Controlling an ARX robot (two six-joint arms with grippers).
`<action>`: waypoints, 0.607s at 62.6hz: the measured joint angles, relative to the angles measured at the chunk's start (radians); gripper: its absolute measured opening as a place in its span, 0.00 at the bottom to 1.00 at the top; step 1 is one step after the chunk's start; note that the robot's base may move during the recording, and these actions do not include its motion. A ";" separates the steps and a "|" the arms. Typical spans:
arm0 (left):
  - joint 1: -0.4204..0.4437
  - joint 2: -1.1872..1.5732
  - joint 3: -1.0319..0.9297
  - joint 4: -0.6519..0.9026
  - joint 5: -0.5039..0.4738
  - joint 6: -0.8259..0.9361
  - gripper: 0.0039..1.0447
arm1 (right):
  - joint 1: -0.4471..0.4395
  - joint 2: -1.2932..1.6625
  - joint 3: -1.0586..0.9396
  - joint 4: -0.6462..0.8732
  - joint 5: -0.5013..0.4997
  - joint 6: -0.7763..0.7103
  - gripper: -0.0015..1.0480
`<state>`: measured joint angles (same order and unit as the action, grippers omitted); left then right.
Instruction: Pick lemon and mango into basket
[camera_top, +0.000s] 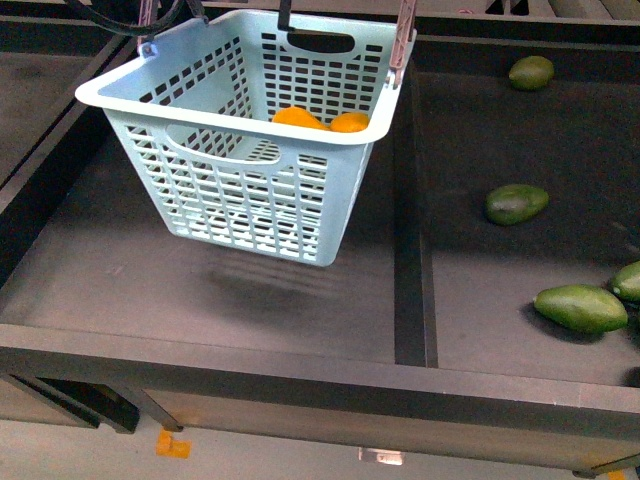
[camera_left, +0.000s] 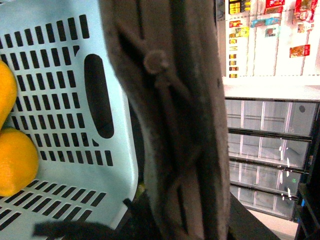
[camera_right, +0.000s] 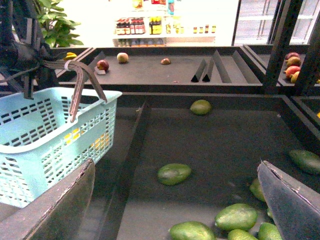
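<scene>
The light blue-green basket (camera_top: 250, 180) hangs tilted above the left bin, casting a shadow on the floor below. Its brown handles (camera_top: 403, 40) run up out of the front view. My left gripper (camera_left: 175, 215) is shut on the basket's handle (camera_left: 170, 115), which fills the left wrist view. Two orange-yellow fruits lie inside: a longer one (camera_top: 298, 117) and a rounder one (camera_top: 351, 122), seen close as fruit (camera_left: 15, 160) and fruit (camera_left: 4, 92). I cannot tell which is the lemon and which the mango. My right gripper (camera_right: 175, 200) is open and holds nothing, over the right bin.
Green avocados (camera_top: 516, 203) (camera_top: 580, 308) (camera_top: 531, 72) lie in the right bin, several of them near my right gripper's fingers (camera_right: 292, 200). A dark divider (camera_top: 410, 230) separates the two bins. Shelves with other fruit (camera_right: 102, 64) stand behind.
</scene>
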<state>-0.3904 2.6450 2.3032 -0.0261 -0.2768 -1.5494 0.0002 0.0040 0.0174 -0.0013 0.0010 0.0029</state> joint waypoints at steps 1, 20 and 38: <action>0.001 0.005 0.001 0.000 0.003 0.002 0.09 | 0.000 0.000 0.000 0.000 0.000 0.000 0.92; 0.012 -0.077 -0.235 0.110 0.055 0.029 0.09 | 0.000 0.000 0.000 0.000 -0.001 0.000 0.92; -0.005 -0.197 -0.534 0.241 -0.018 -0.042 0.61 | 0.000 0.000 0.000 0.000 -0.001 0.000 0.92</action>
<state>-0.3954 2.4477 1.7695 0.2146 -0.2943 -1.5909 0.0002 0.0040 0.0174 -0.0013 0.0002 0.0029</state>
